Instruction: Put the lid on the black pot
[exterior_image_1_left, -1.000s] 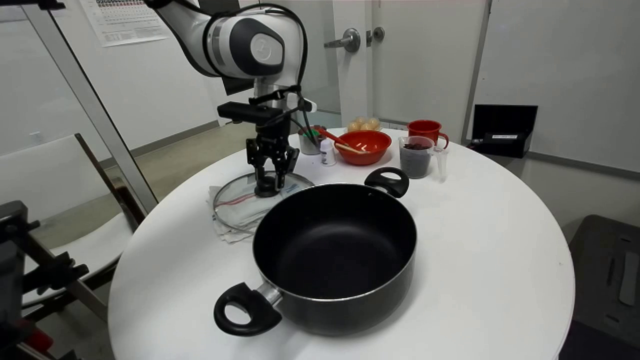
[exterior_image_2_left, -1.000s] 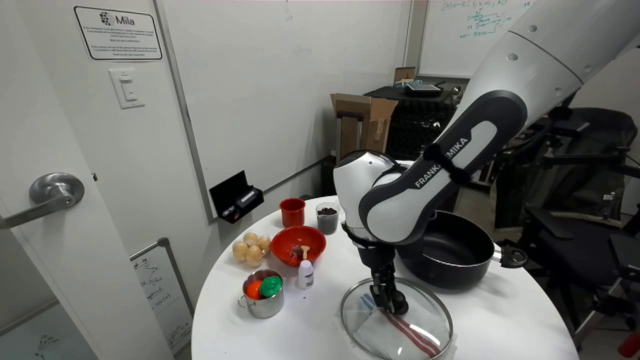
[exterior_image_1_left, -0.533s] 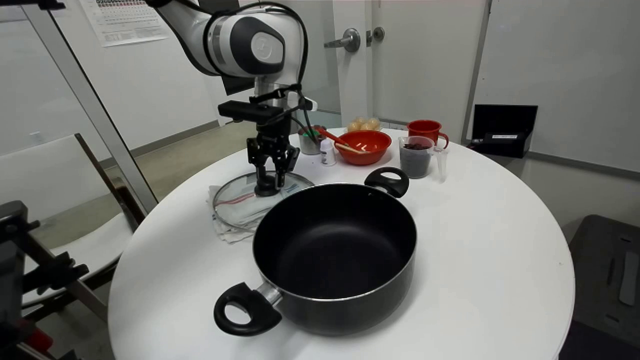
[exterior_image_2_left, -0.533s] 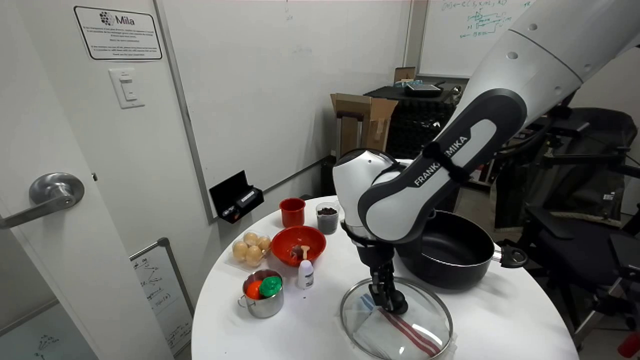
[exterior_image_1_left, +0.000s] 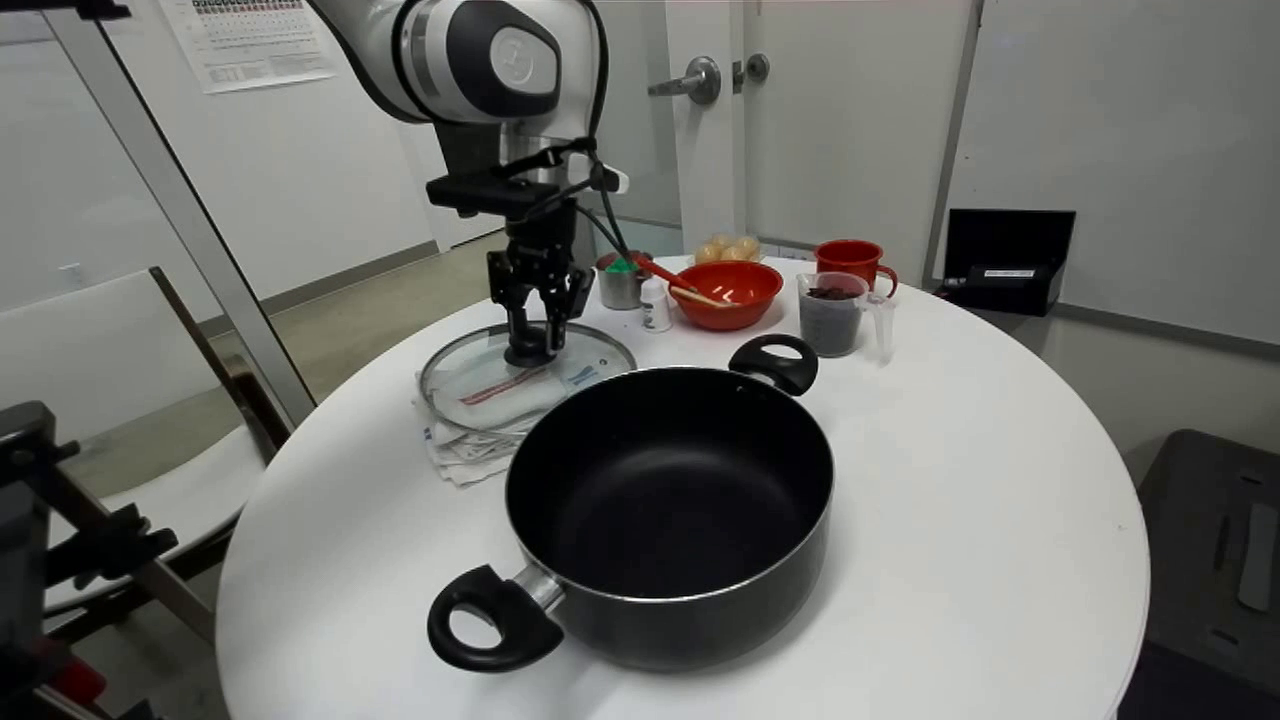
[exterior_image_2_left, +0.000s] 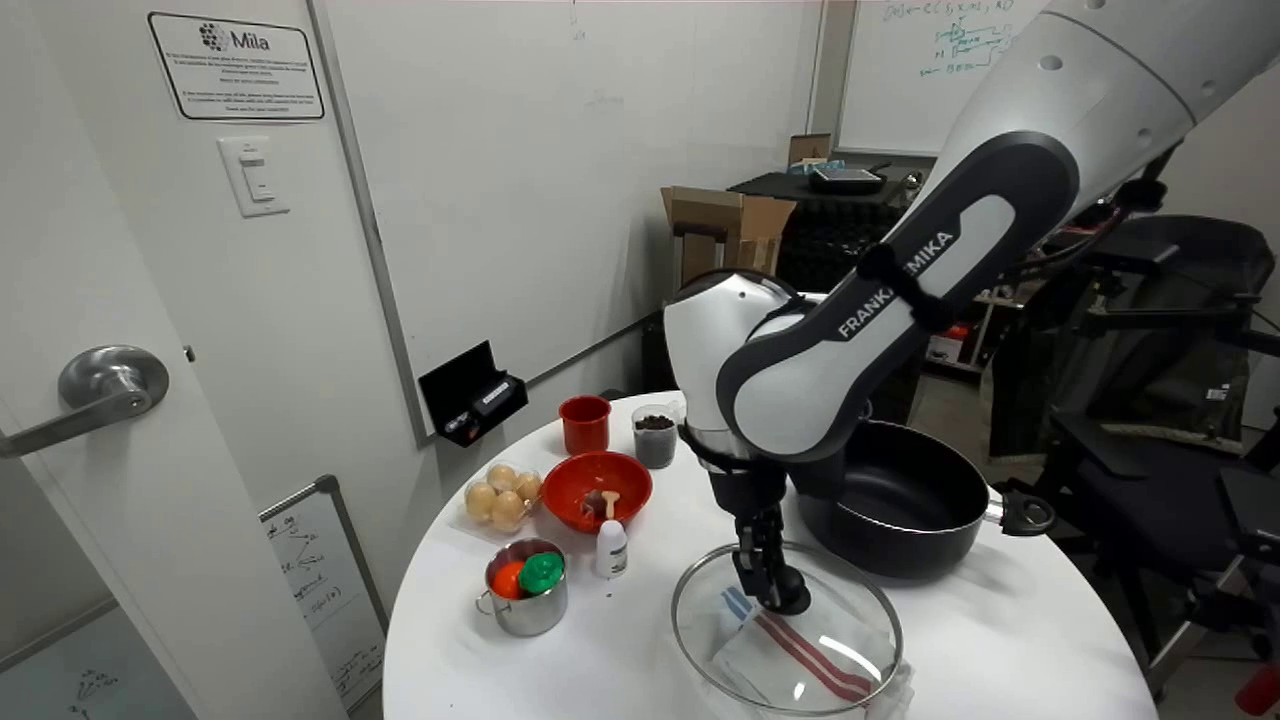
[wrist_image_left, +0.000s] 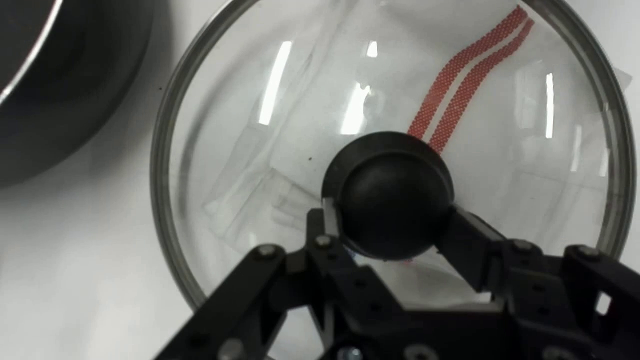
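In an exterior view, a wide black metal pot (exterior_image_1_left: 670, 505) with two black loop handles stands uncovered on the white tabletop (exterior_image_1_left: 985, 540). A round clear glass lid (exterior_image_1_left: 530, 392) with a metal rim is just beside the pot, over a folded white cloth (exterior_image_1_left: 466, 465) with red and blue stripes; it is close to level and appears slightly clear of the cloth. The step in hand appears to be the lift.

In an exterior view where a white-and-black robot arm (exterior_image_2_left: 820, 370) partly hides the pot, the lid appears lower than the pot's rim. More height is needed before sideways travel: the lid should rise straight until it would clear the pot's rim and handles.

In the wrist view, the end effector (wrist_image_left: 392, 216) is clamped on the lid's round black knob (wrist_image_left: 395, 195), a finger (wrist_image_left: 471, 245) against each side; a strip of tabletop shows between lid and pot. The knob appears smooth, so the lid may tip in the grasp; slow, even motion suits it. Over the pot, the knob should be centred, the lid lowered level, and the grasp released once the rim seats all round.
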